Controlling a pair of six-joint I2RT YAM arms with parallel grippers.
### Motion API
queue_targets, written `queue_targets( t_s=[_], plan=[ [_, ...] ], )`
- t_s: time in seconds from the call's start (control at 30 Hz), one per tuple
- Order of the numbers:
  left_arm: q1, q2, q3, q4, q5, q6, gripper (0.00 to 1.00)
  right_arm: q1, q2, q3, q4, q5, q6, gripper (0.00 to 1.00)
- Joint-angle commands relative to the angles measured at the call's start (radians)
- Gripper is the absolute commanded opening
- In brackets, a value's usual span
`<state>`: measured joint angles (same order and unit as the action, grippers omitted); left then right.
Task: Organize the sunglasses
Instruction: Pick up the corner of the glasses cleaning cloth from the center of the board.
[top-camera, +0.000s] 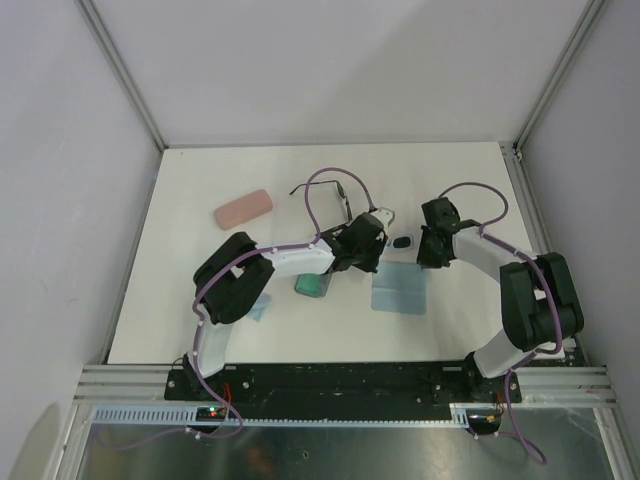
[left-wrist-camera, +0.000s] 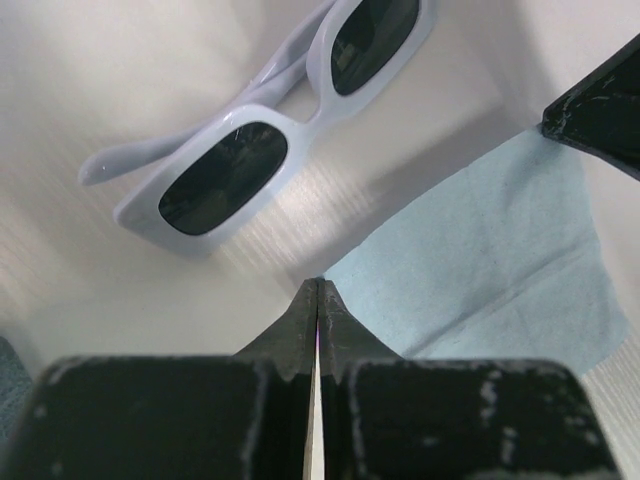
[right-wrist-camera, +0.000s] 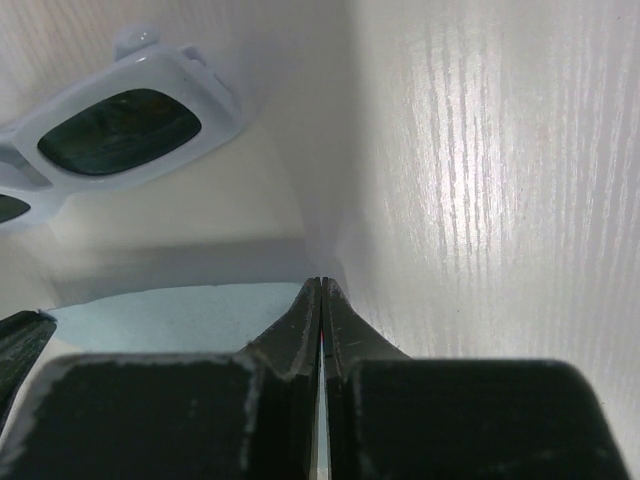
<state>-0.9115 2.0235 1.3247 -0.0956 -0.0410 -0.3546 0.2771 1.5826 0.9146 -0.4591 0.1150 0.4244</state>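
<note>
White sunglasses (top-camera: 402, 243) lie on the desk (top-camera: 230, 170) a little right of centre, between the two arm heads and touched by neither. The left jaws are closed on one corner of a light-blue cloth, and the right jaws on another. This cloth (top-camera: 400, 292) lies just beside the white pair, toward the near edge. Black wire sunglasses (top-camera: 335, 195) rest near the middle, toward the far edge. A pink case (top-camera: 243, 208) lies left of them. A green case (top-camera: 312, 285) sits beside the left arm (top-camera: 290, 260), and a second cloth (top-camera: 258, 305) lies partly under that arm.
</note>
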Motion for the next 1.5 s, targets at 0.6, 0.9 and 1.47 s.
queue_targets(
  t_s=[0.6,0.9,1.47],
  plan=[
    [0.009,-0.001,0.075,-0.027,0.03,0.024,0.43,-0.046,-0.041,0.051,-0.039,-0.029,-0.029,0.0],
    [0.002,0.041,0.072,-0.035,0.029,0.01,0.52,-0.046,-0.039,0.052,-0.029,-0.038,-0.029,0.0],
    [0.002,0.093,0.073,-0.035,0.112,-0.023,0.15,-0.046,-0.037,0.05,-0.031,-0.04,-0.028,0.0]
  ],
)
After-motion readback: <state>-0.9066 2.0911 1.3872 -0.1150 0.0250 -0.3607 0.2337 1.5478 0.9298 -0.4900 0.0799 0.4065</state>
